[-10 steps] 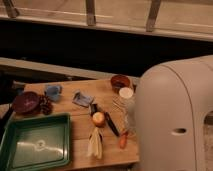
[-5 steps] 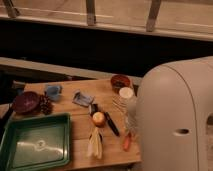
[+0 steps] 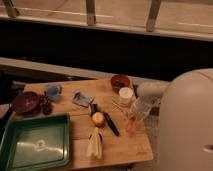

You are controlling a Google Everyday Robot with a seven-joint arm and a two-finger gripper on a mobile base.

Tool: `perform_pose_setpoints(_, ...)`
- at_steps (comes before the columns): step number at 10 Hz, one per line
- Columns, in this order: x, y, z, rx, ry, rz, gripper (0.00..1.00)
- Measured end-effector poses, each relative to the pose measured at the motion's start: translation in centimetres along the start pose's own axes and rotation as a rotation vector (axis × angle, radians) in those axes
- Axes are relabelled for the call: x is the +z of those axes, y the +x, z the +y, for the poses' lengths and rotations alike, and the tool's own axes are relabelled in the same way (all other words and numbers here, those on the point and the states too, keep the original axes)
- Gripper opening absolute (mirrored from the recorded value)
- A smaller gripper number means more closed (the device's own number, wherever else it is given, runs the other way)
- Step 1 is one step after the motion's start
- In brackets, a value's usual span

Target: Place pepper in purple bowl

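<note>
Tool: the tool [image 3: 136,111] is over the right side of the table [image 3: 125,150], just in front of the white cup [image 3: 125,95].
Tool grip: its two fingers are pressed together and pinch the top end of the pepper [image 3: 131,124].
Arm: the pale arm [image 3: 152,90] comes in from the right, from the big white robot body [image 3: 187,125] that stands at the right edge of the table.
Pepper: it is thin and orange-red. It tilts down from the tool toward the front edge, near the right edge. I cannot tell if its low end touches the wood.
Purple bowl: the purple bowl [image 3: 25,102] sits at the left edge of the table, well apart from the pepper. It looks dark and shiny inside.
Dark bunch: a small dark lumpy thing [image 3: 46,105] lies just beside the purple bowl, on its right.
Green tray: a green tray [image 3: 37,119] fills the front left corner, just in front of the purple bowl.
Blue thing: a small blue thing [image 3: 53,91] sits near the back left corner.
Packet: a blue-grey packet [image 3: 82,98] lies near the middle.
Orange bowl: an orange-brown bowl [image 3: 120,81] sits near the back edge, behind the white cup.
Fruit: a round orange-yellow fruit [image 3: 98,119] sits in the middle of the table.
Black thing: a long black thing [image 3: 111,124] lies just right of the fruit, between the fruit and the pepper.
Corn: a pale yellow corn-like thing [image 3: 95,145] lies near the front edge, in front of the fruit.
</note>
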Motion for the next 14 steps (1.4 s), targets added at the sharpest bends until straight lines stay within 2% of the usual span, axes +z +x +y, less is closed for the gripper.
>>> perform_pose_setpoints(2, -3.0, -3.1, 3.0, 0.002, -0.092, -0.022, 0.00)
perform_pose_setpoints(4, -5.9, -3.7, 5.9, -0.019, -0.172, -0.030, 0.00)
perform_pose_setpoints(6, -8.6, -3.5, 8.7, -0.047, -0.241, -0.043, 0.00)
perform_pose_setpoints(9, -13.6, -1.4, 14.9, -0.147, -0.356, -0.063, 0.00)
perform_pose_setpoints(11, -16.0, 1.4, 19.7, -0.227, -0.454, -0.037, 0.00)
perform_pose_setpoints(12, -16.6, 2.5, 21.0, -0.253, -0.488, -0.019, 0.00)
perform_pose_setpoints(14, -16.9, 2.8, 21.2, -0.260, -0.499, -0.014, 0.00)
